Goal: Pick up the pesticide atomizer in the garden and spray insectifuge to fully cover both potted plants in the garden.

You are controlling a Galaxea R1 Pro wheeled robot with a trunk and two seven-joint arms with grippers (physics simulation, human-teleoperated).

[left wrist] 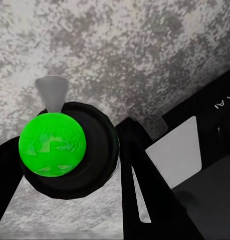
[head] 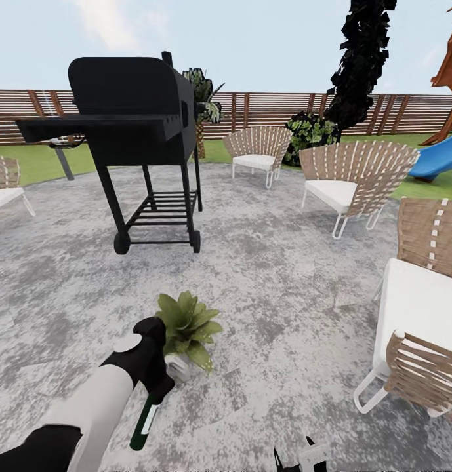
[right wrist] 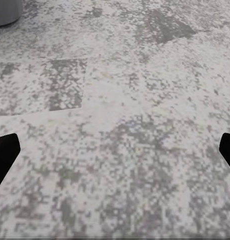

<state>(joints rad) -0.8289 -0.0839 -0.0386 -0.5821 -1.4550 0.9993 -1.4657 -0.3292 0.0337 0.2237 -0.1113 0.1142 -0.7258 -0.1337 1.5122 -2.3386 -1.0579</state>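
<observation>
Left fingers [head: 161,387] around pesticide atomizer [head: 144,423]

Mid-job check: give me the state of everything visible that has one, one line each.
Left gripper: shut on the spray bottle.
Spray bottle: held, off the ground.
Right gripper: open, nothing between its fingers.
Potted plant: upright on the patio.
Grill: lid closed.

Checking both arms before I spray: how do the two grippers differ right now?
The left gripper is shut on the atomizer, beside the potted plant. The right gripper is open and holds nothing, fingertips spread wide over bare patio. Both have black fingers.
</observation>
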